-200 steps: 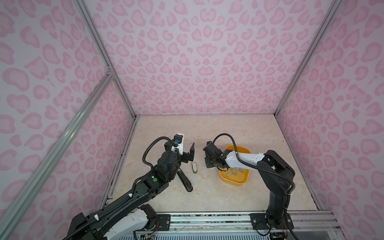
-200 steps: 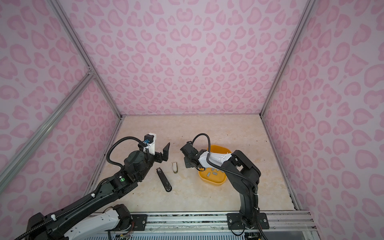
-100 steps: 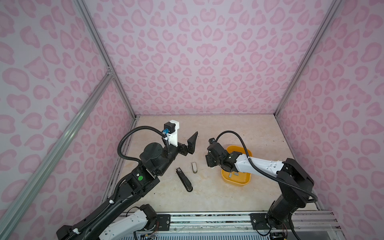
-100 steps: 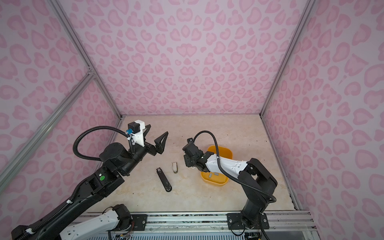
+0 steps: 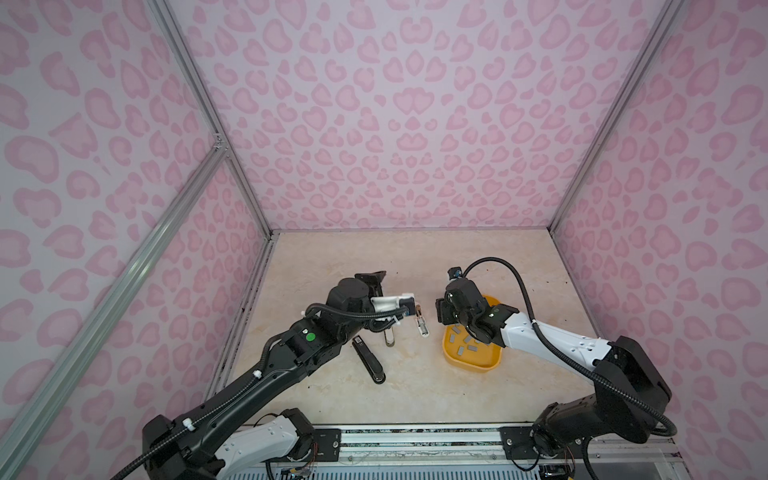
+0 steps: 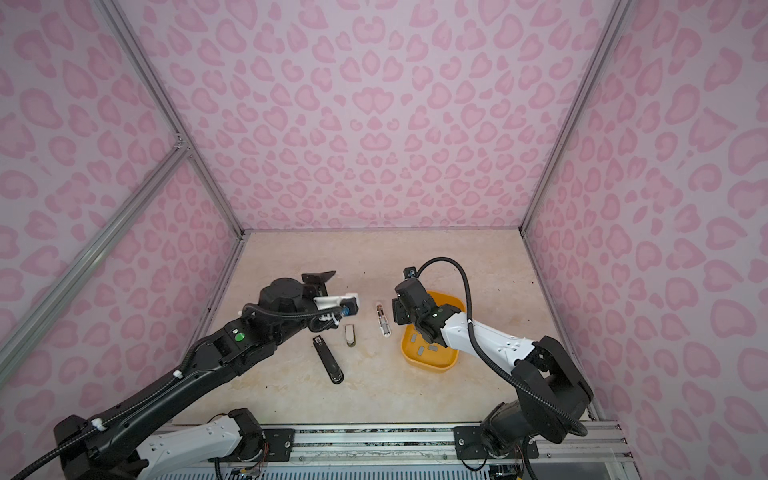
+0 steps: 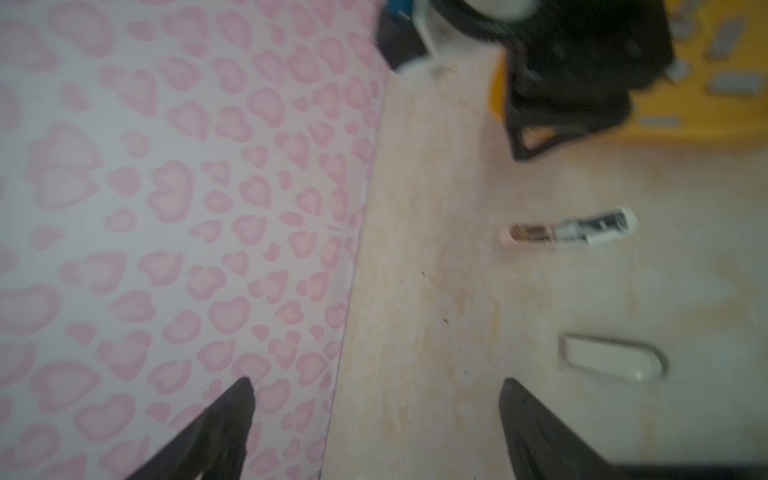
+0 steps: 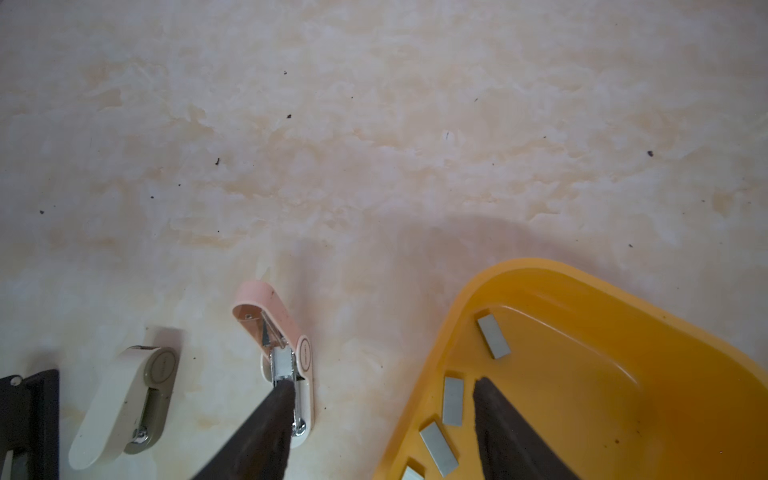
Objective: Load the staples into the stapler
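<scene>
Top views, tabletop: You look down on a mottled cream, marble-like surface [image 5: 415,395], walled in by matte panels [image 5: 395,124] printed with pink hearts.
Top views, staples [image 5: 461,351]: Small flat grey strips lie scattered in a glossy yellow tray [image 5: 469,366] with rounded corners, beneath your right arm.
Top views, staplers: In both top views a pink stapler [image 6: 384,322] lies opened flat just beside the tray. A cream stapler [image 6: 350,334] and a long black stapler [image 6: 328,359] lie nearer your left arm.
Left wrist, left gripper [image 7: 374,386]: Your dark tapered fingers [image 7: 216,428] stand wide apart, nothing between them. The view is blurred.
Right wrist, right gripper [image 8: 382,382]: The jaws stand parted and empty. One fingertip [image 8: 270,424] overlaps the pink stapler's metal end and the other hangs over the tray; you cannot tell whether either touches.
Right wrist, staples: Dull-silver, sharp-cornered rectangles lie flat on the tray's smooth floor.
Right wrist, pink stapler: The rounded plastic lid is folded back, baring a bright metal channel.
</scene>
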You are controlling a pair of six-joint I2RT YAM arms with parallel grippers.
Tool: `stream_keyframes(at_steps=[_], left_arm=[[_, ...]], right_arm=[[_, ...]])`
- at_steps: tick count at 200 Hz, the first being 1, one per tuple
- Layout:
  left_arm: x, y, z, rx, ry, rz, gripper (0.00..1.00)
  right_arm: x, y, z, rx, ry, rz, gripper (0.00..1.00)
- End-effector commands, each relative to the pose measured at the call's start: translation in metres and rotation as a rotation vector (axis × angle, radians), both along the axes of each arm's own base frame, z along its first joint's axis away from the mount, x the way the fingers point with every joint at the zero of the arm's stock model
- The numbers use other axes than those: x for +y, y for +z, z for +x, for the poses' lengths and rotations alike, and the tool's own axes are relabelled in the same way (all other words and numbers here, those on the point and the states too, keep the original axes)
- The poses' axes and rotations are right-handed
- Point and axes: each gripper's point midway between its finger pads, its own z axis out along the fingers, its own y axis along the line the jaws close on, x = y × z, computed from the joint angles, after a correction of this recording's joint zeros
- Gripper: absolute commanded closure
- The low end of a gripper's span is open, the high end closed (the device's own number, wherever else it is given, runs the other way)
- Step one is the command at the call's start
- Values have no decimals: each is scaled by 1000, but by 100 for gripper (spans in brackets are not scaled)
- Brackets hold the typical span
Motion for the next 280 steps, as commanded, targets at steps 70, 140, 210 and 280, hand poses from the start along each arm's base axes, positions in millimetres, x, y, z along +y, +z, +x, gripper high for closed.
stream_keyframes(at_steps=[70,140,210,280], left_arm=[[5,-111,-37,287,-451,572,11],[-1,-158,-34,407,-519,733,16],[-3,-184,-25,462,-515,822,28],[-5,-204,-14,501,-498,883,46]], right_arm=[[-22,9,7,-6,-55,113,31],[-30,25,4,-58,-66,114,30],[-27,24,3,-48,-55,118,30],[-23,19,3,-25,-42,129,30]])
